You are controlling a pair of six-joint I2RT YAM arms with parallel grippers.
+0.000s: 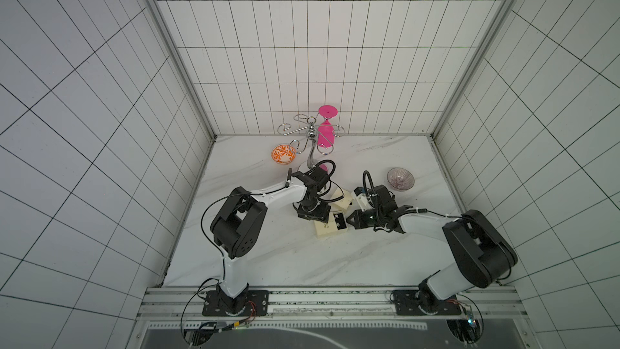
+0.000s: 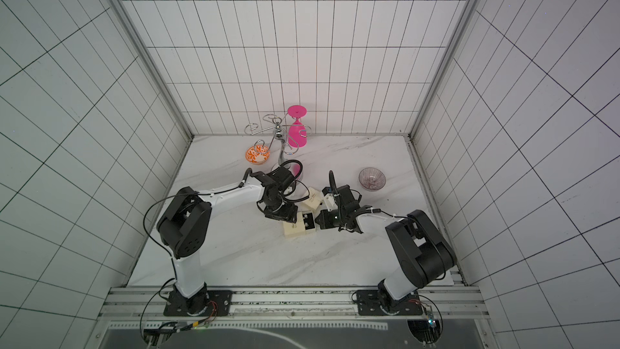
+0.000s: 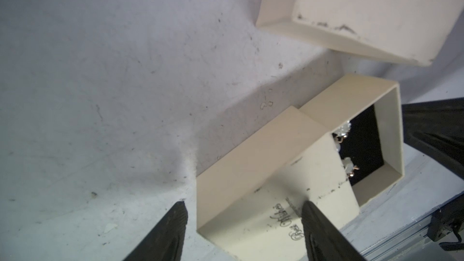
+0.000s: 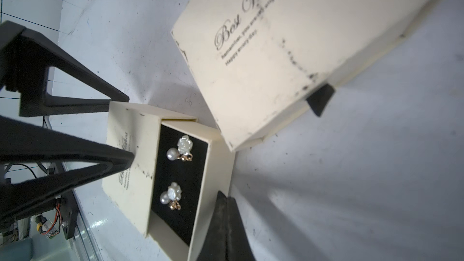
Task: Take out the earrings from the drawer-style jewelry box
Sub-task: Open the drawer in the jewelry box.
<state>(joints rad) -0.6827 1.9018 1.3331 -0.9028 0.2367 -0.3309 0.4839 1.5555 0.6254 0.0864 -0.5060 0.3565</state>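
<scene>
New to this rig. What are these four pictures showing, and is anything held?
Two robot arms, left and right, with two-finger grippers work on a marble table. Two pictures look down from overhead, nearly the same view; the other two come from a camera on each wrist. On it: a closed jewelry box, an open jewelry box, an orange patterned bowl, a purple glass bowl, a chrome rack holding a pink wine glass upside down. The open box's drawer shows two pearl earrings on black lining. The left gripper has its jaws apart, one finger on the sleeve. The right gripper is shut at the drawer's end; whether it pinches anything is hidden.
</scene>
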